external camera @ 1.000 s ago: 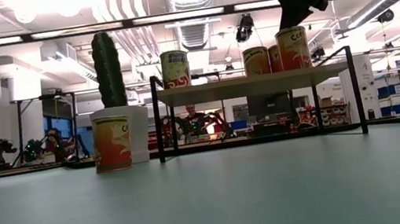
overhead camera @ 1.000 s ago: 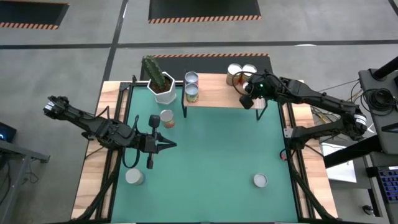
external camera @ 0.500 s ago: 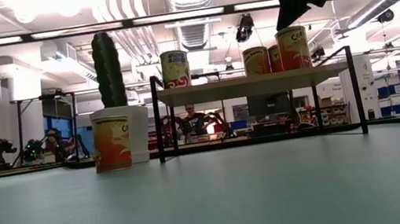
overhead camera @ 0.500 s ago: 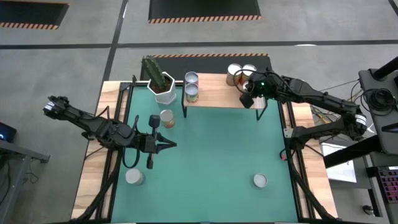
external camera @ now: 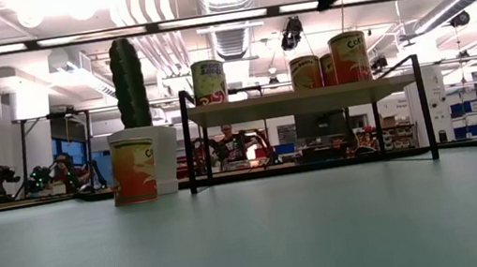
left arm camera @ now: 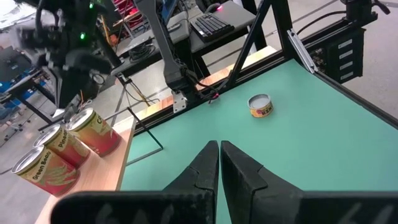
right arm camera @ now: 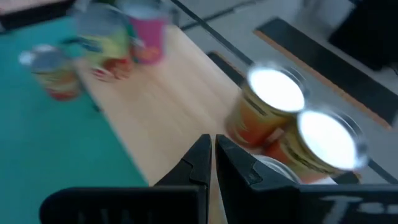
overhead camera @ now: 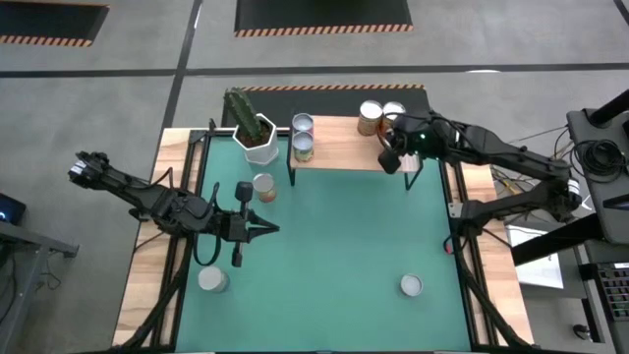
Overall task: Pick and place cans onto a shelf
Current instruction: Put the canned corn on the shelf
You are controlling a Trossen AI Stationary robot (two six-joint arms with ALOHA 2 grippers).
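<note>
The shelf stands along the table's far edge. Two cans stand at its left end, and a cluster of orange-labelled cans stands at its right end. Three more cans stand on the green mat: one by the cactus pot, one near left and one near right. My right gripper hangs shut and empty, high above the shelf's right end, beside that cluster. My left gripper is shut and empty, above the mat's left half.
A white pot with a tall cactus stands off the shelf's left end. The shelf's thin black legs rise from the mat. Dark frame rails run along the table's left and right sides. The mat's middle is bare.
My right gripper has risen higher above the cans at the shelf's right end, staying shut. The cans stand where they were.
</note>
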